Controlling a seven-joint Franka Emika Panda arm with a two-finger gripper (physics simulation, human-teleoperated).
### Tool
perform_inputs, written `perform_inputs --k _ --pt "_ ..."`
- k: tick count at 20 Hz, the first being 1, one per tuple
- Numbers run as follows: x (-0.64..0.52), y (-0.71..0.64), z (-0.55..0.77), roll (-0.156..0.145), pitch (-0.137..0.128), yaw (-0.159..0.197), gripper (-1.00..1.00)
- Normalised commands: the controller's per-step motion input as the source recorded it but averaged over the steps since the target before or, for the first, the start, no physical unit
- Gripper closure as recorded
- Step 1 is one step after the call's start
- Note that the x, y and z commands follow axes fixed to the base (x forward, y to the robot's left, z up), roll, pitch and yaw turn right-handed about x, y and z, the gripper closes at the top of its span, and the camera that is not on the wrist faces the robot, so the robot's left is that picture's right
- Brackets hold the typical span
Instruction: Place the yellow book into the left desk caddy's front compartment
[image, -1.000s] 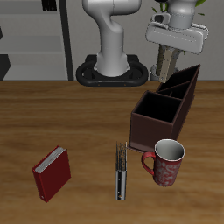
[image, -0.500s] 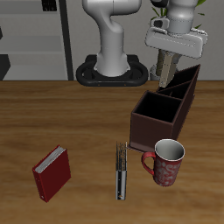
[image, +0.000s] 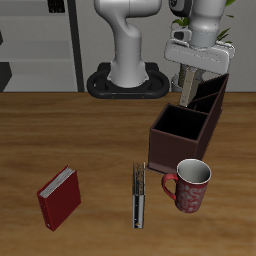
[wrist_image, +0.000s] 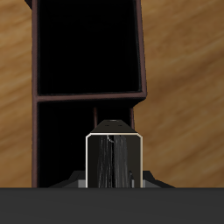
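Observation:
My gripper (image: 191, 70) is shut on the yellow book (image: 189, 88), which hangs upright, its lower end level with the rim of the left desk caddy (image: 168, 145) over the caddy's rear part. In the wrist view the book (wrist_image: 114, 160) shows end-on, with dark page edges, held in the gripper (wrist_image: 114, 181) over a rear section of the caddy (wrist_image: 143, 77). The front compartment (image: 182, 122) is open and dark inside, nearer the table's front edge than the book; it also shows in the wrist view (wrist_image: 87, 44), beyond a divider.
A red and white mug (image: 190, 186) stands just in front of the caddy. A thin dark book (image: 139, 195) stands edge-on beside the mug. A larger red book (image: 58, 197) lies near the table's front edge. The robot's base (image: 125, 82) is at the back.
My gripper has come down with the yellow book, from above the caddy's rear to about rim height. Nothing else has moved.

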Motion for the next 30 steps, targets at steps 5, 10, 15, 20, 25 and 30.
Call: perform_inputs --k 5,10,15,20,25,30 --pt "0.0 -0.02 -0.12 -0.004 0.008 -0.016 1.0" --pt "0.04 0.05 -0.21 0.011 0.004 0.032 1.0" --pt "0.03 -0.06 -0.18 -0.002 0.018 -0.008 1.0" --pt "0.06 -0.02 -0.18 -0.003 0.028 -0.004 1.0" --pt "0.05 0.08 -0.2 0.021 0.024 0.011 1.0" --pt "0.09 0.02 -0.31 0.002 0.062 0.021 1.0"
